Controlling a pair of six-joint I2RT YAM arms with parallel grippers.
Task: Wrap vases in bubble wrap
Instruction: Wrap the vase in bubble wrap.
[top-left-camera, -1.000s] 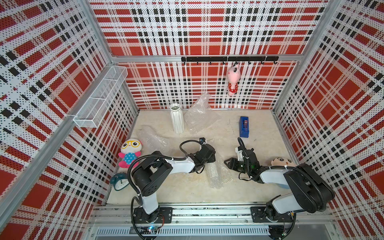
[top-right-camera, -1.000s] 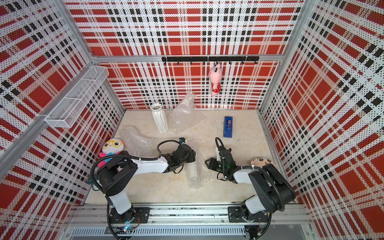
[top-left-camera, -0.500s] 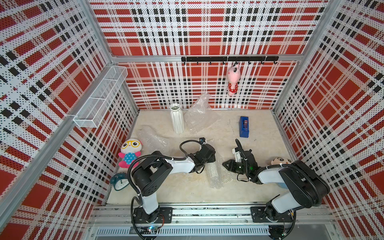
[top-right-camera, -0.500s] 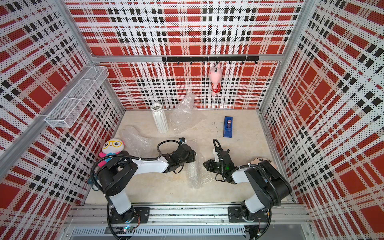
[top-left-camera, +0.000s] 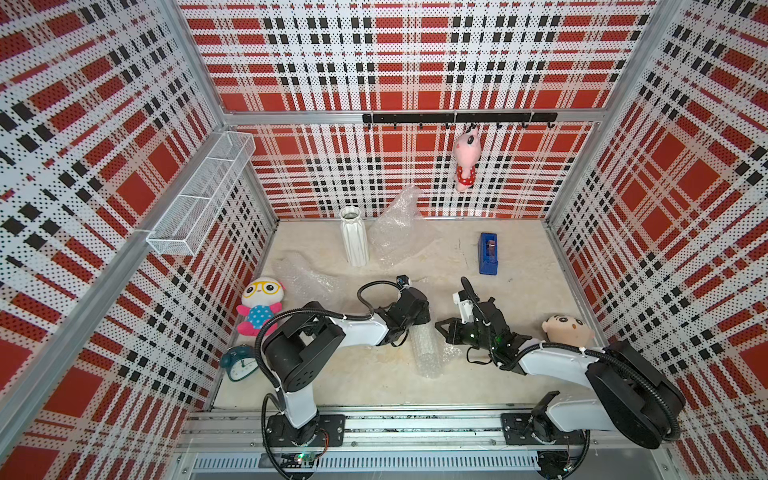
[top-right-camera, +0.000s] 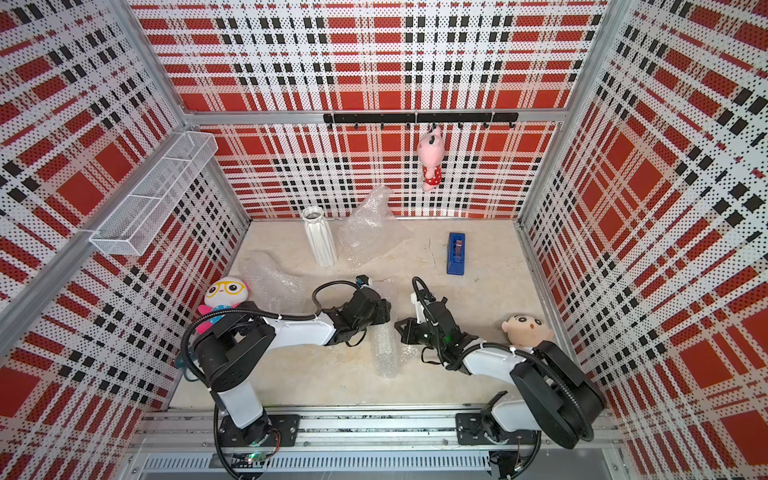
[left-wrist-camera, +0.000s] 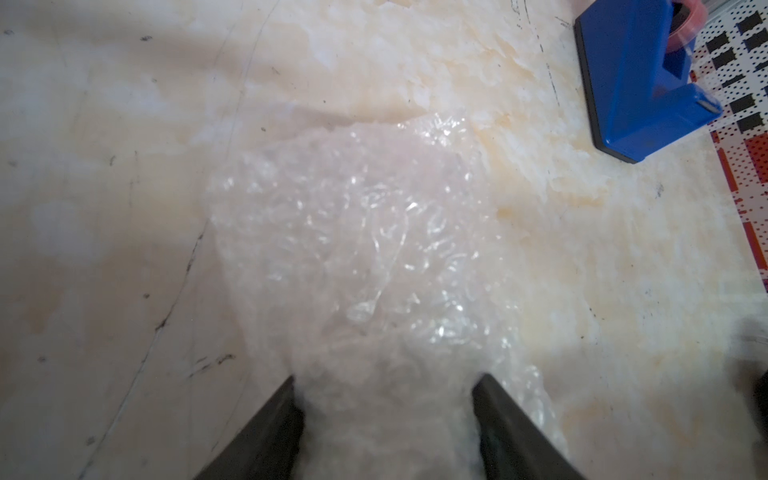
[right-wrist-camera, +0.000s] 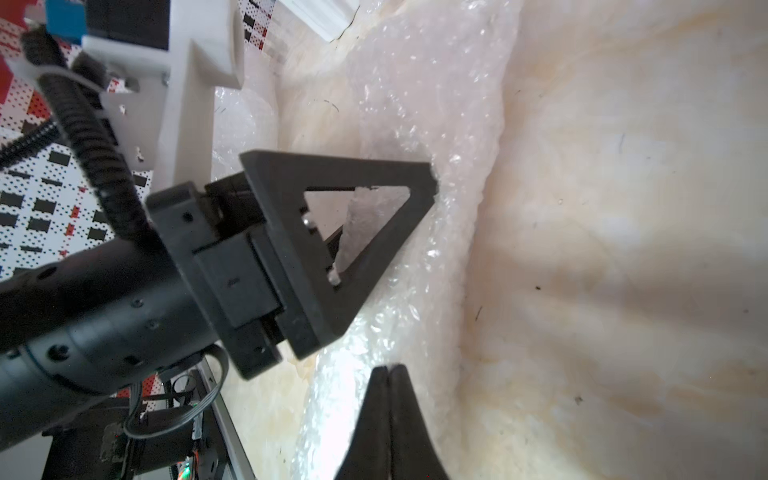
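The wrapped bundle (top-left-camera: 428, 353), a roll of bubble wrap lying on its side on the table (top-left-camera: 519, 291), sits nearer the arm bases than the blue tape dispenser (top-left-camera: 488, 253) and a little to the robot's left of it. The left gripper (left-wrist-camera: 386, 378) straddles one end of the roll, its jaws pressed into the wrap on both sides and clasping it. The right gripper (right-wrist-camera: 390, 370) is clenched tight at the roll's edge, tip against tip; whether a thin flap of film is caught between them is hard to tell from the wrist view.

The wrap is light, soft and springy, so it will likely unroll if let go. It is also slick, so a pinch on a loose flap near the seam should hold better than a squeeze on the round body. Its contents should be treated as brittle and gripped gently.

The tall white vase (top-left-camera: 354, 237) stands bare, about level with the dispenser and well to its left, touching a loose sheet (top-left-camera: 395, 228)
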